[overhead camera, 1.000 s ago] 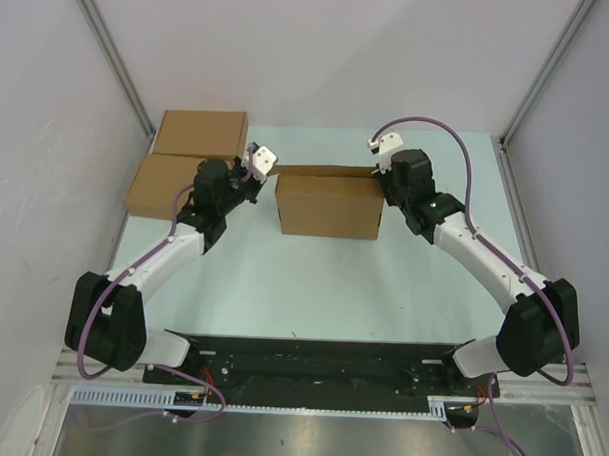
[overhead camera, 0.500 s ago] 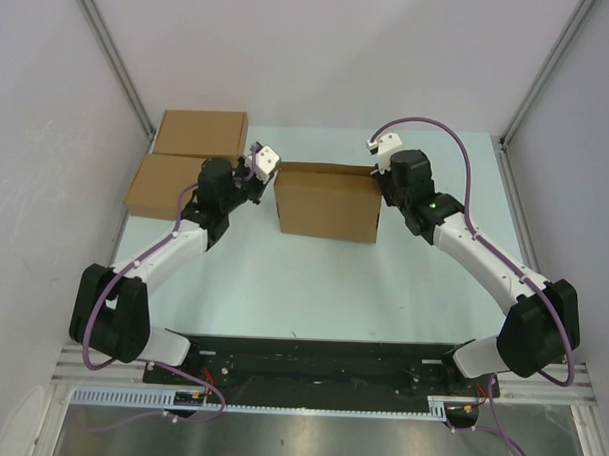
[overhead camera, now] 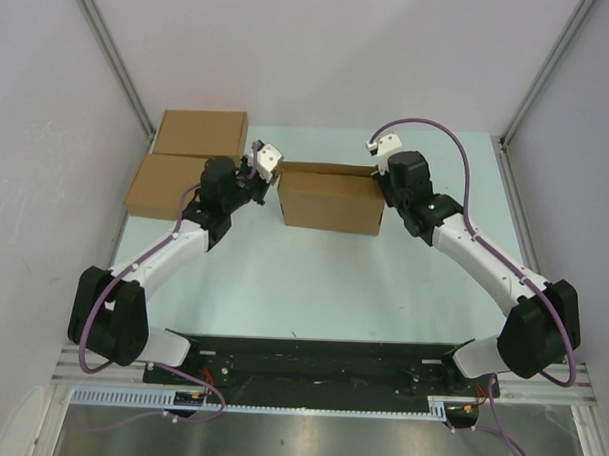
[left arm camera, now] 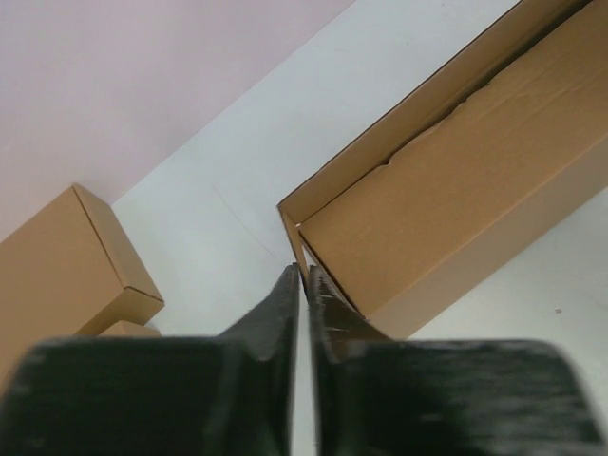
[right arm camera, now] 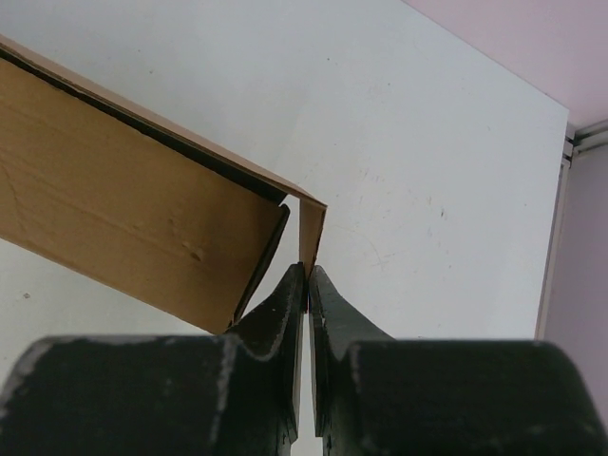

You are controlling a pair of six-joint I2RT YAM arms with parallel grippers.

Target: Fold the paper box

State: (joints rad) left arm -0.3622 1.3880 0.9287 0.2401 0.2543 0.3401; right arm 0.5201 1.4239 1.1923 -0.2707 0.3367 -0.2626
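- The pale surface (overhead camera: 313, 278) carries everything, with both arm bases at its near edge.
- The left arm (overhead camera: 163, 255) reaches in from the near left and the right arm (overhead camera: 479, 259) from the near right. Both angle toward the middle.
- The box (overhead camera: 330, 202) sits in the far half of the surface, about mid-width, with its long side running left to right between the two pincers. A broad brown face shows to the top camera. Along the far edge a thin panel stands slightly off the body, with a dark gap under it.
- The far flat box (overhead camera: 201, 132) and the near flat box (overhead camera: 161, 183) lie closed at the far left, just beside each other and apart from the box.
- The left pincer (left arm camera: 302, 277) is at the box's left end, its fingers pressed together on the thin edge of the end flap there.
- The right pincer (right arm camera: 308, 275) is at the box's right end, clamped on the small end flap (right arm camera: 312, 233), which runs down between its tips.
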